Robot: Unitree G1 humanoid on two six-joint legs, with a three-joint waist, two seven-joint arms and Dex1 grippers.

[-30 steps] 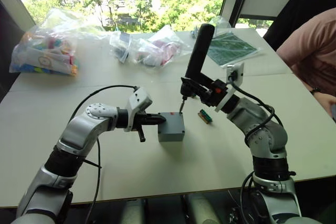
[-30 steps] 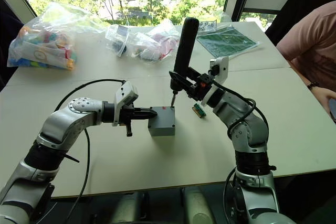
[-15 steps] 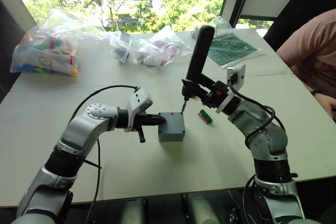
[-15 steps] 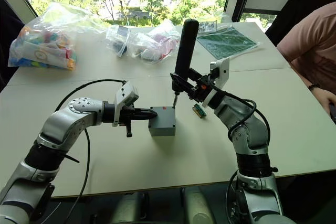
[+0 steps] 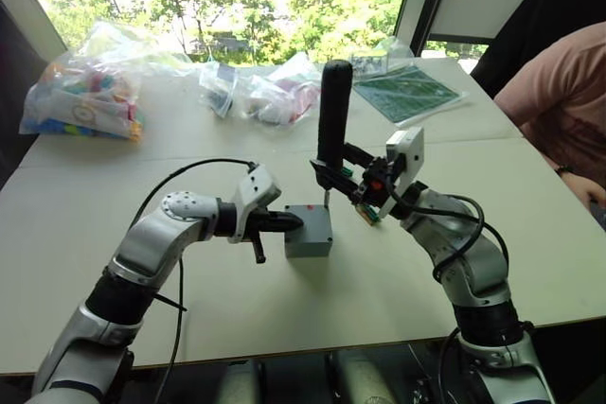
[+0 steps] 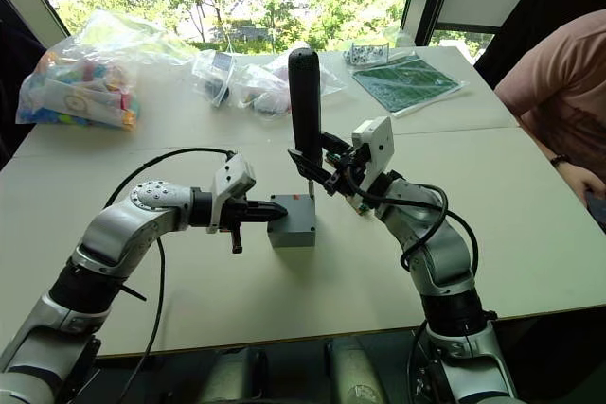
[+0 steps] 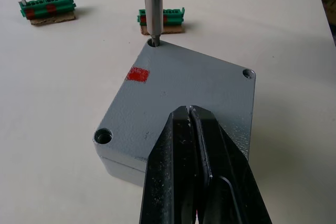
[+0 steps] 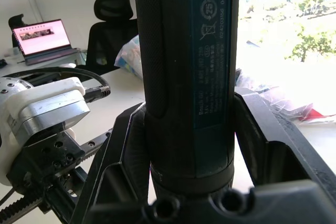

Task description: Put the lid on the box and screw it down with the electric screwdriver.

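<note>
The grey lid (image 7: 199, 85), with a red mark and corner holes, sits on the grey box (image 5: 309, 239) at the table's middle. My left gripper (image 5: 295, 221) is shut, its fingertips (image 7: 181, 116) resting on the left part of the lid. My right gripper (image 5: 333, 175) is shut on the black electric screwdriver (image 5: 334, 111), which stands nearly upright above the box's far right corner. Its metal bit (image 7: 153, 3) reaches down into the lid's corner hole. In the right wrist view the fingers (image 8: 123, 148) clamp the screwdriver body (image 8: 189, 66).
Two green connectors (image 7: 46, 9) (image 7: 164, 17) lie on the table just beyond the box. Plastic bags of parts (image 5: 80, 92) (image 5: 270, 92) and a green circuit board (image 5: 407, 92) lie at the back. A person in pink (image 5: 559, 92) sits at the right.
My right arm has swung left and brought the screwdriver from leaning right to nearly upright, the bit staying at the box's far corner. The left gripper has stayed on the lid.
</note>
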